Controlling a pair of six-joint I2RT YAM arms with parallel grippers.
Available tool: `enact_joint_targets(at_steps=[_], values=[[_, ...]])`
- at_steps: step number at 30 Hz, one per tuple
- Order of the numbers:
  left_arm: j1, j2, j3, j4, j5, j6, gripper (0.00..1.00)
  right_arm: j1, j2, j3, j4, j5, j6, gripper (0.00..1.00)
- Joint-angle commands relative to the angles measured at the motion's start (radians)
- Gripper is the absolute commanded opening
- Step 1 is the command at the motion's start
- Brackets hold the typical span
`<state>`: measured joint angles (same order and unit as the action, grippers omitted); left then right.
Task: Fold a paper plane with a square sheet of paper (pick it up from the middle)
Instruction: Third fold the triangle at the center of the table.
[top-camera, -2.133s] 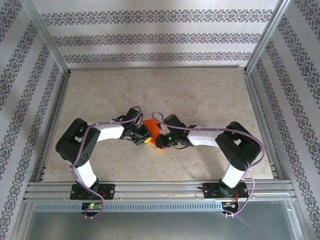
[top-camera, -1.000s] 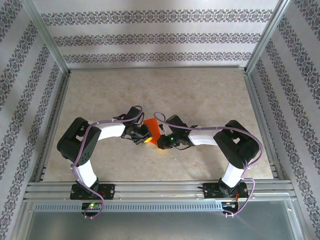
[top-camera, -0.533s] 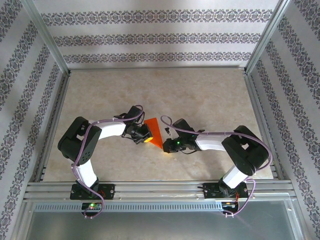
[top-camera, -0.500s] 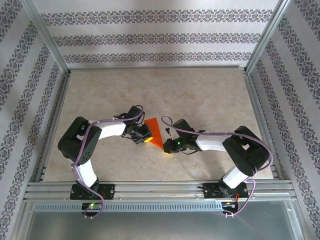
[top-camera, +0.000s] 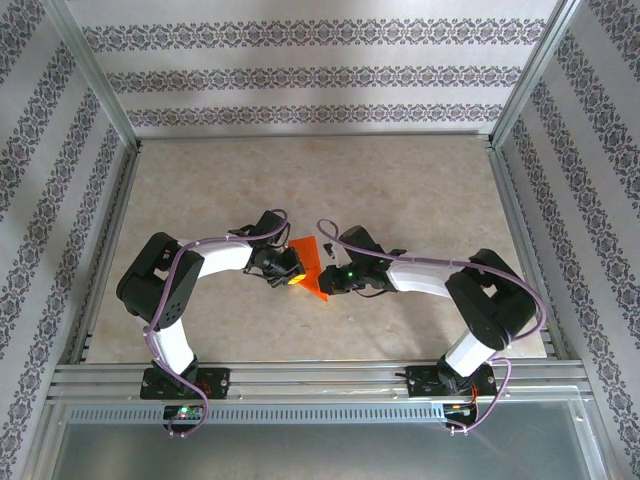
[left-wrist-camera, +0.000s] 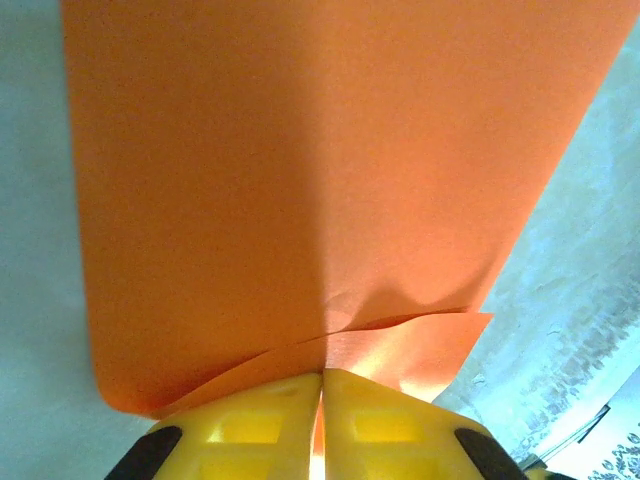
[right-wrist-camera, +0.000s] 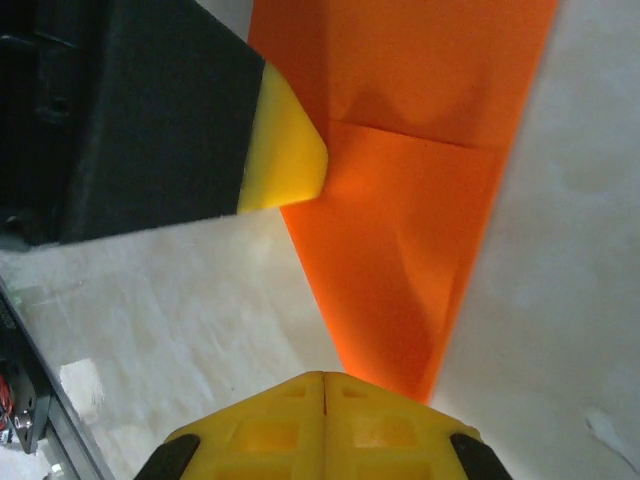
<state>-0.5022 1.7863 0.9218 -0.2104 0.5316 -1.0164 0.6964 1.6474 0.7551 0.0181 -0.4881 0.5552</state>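
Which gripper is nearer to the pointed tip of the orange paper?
Right. The right gripper sits shut at the tip of the paper; the left gripper pinches its side edge, nearer the wide end.

The paper (left-wrist-camera: 300, 180) runs off the top edge of the left wrist view, and we cannot see its near edge where it goes between the left fingers (left-wrist-camera: 260, 415). In the right wrist view its tip hides behind the right fingers (right-wrist-camera: 400, 425). From above, we find its creases too small to read.

Beige marbled table (top-camera: 400, 180) — aluminium rails (top-camera: 300, 372) framing it.
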Motion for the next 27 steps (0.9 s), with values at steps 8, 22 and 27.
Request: enact_joint_targets(at_steps=[8,22,27], values=[[0.001,-0.029,-0.023,0.044,-0.030,0.076,0.14,0.018,0.119,0.041,-0.061,0.066,0.013,0.02],[-0.076,-0.055,-0.093,0.220,-0.024,0.169,0.16,0.015,0.147,0.020,-0.073,0.091,0.078,0.01],[-0.075,-0.028,-0.080,0.146,-0.080,0.207,0.16,0.014,0.147,0.015,-0.085,0.097,0.087,0.01]])
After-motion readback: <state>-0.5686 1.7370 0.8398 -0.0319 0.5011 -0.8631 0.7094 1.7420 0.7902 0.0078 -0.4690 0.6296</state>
